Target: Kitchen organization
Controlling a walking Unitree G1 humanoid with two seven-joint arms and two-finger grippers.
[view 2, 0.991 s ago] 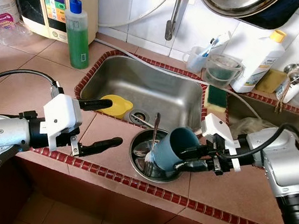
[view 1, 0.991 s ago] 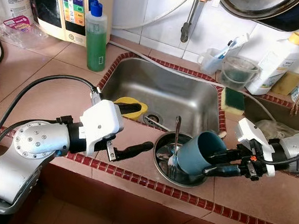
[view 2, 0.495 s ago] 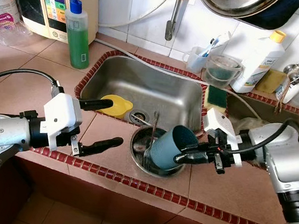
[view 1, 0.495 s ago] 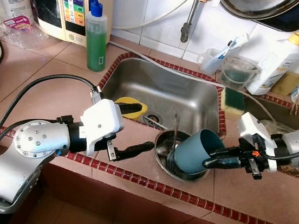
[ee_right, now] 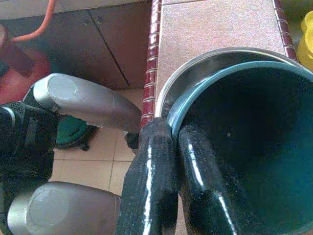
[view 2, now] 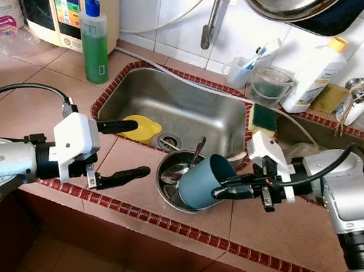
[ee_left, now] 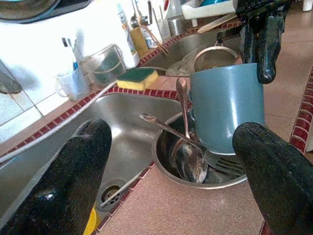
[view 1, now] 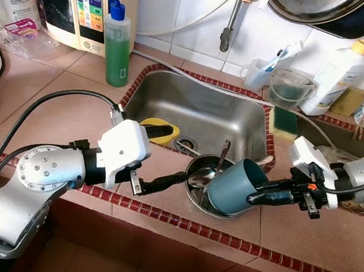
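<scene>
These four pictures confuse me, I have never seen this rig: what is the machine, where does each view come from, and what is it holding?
It is a humanoid robot at a tiled kitchen counter. The two wide pictures come from the stereo camera on its head, looking down; the other two come from cameras on its wrists, looking along the black fingers. The right gripper pinches the rim of a blue cup, one finger inside and one outside, as the right wrist view shows. The cup is tilted in a steel bowl that also holds a spoon and a fork. The left gripper is open beside the bowl, holding nothing. Behind are the sink, a green soap bottle and a sponge.
</scene>
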